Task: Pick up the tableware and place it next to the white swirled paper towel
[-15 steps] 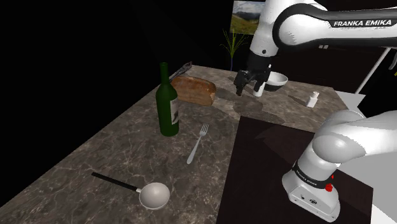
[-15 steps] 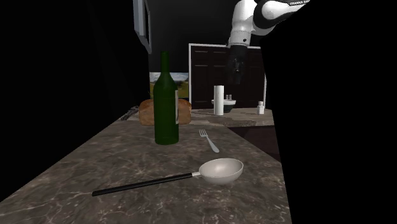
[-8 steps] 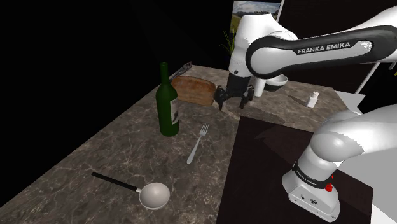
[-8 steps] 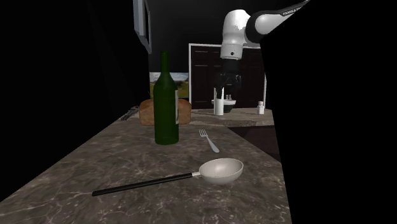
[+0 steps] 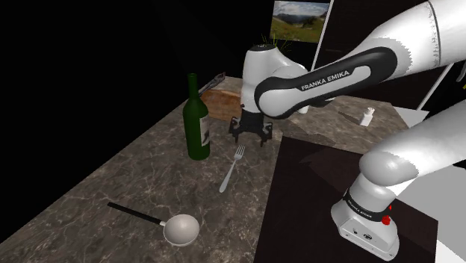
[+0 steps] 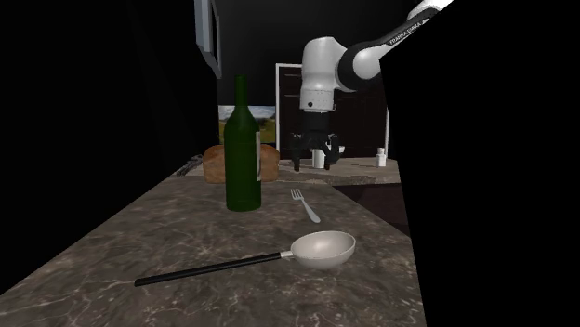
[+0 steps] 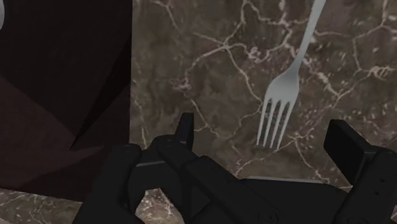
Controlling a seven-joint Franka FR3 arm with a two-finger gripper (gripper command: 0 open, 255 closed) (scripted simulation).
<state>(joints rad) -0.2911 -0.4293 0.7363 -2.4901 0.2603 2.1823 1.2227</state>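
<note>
Fingers (image 7: 347,145) now lower, apart, over fork (image 7: 280,100)

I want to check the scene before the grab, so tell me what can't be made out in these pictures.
Fork: wrist view, the handle's end runs off the picture's edge.
Paper towel: second exterior view, the fingers cover most of it; no swirl can be made out.
Bread loaf: shoulder view, the arm covers one end.
Small white shaker: shoulder view, too small to identify further.
</note>
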